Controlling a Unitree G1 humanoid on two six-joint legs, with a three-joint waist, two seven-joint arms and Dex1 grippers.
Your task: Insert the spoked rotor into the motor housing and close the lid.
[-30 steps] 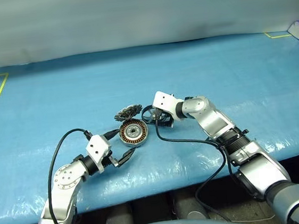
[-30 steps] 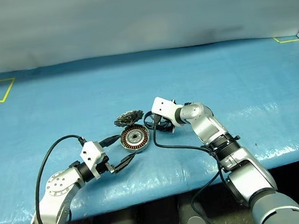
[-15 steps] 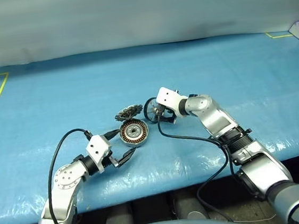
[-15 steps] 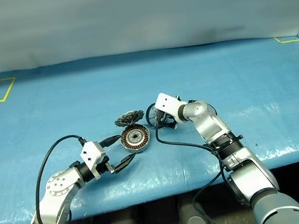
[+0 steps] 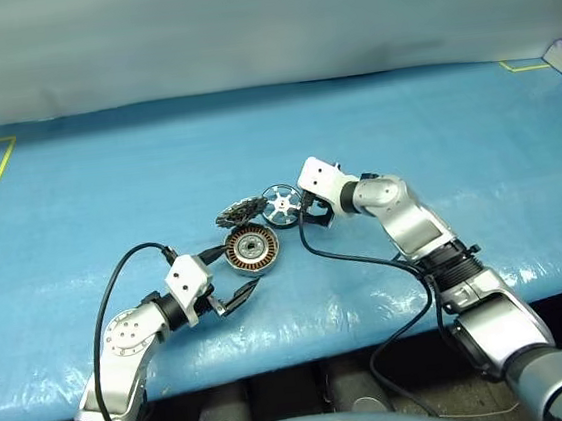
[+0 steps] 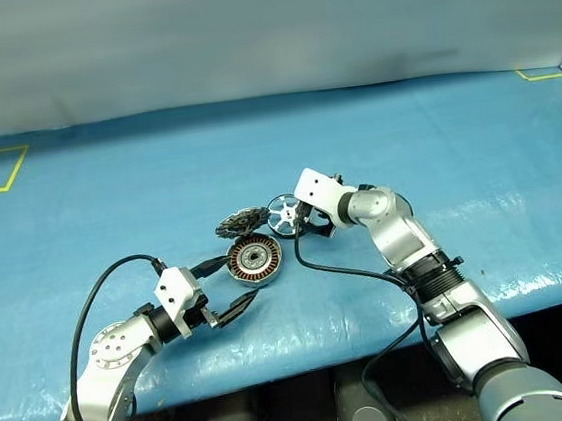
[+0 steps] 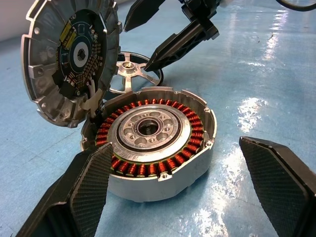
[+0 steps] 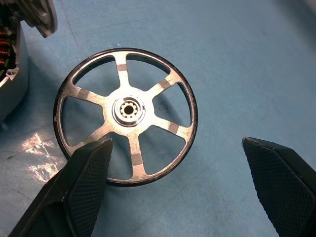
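lab bench, blue taped cover (image 5: 372, 120)

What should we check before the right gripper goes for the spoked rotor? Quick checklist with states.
1. Right gripper open: ok, black fingers spread wide above the rotor.
2. Dark-rimmed spoked rotor with silvery hub free and flat on the blue table cover: ok, not gripped.
3. Jagged-underside grey lid hinged up, clear of the opening: ok.
4. Round silver motor housing with copper windings empty and upright: ok, only its centre bearing shows.
5. Left gripper open around the housing: ok; whether it touches, cannot tell.
6. Black cable clear of the rotor: ok, it lies nearer the robot than the rotor.
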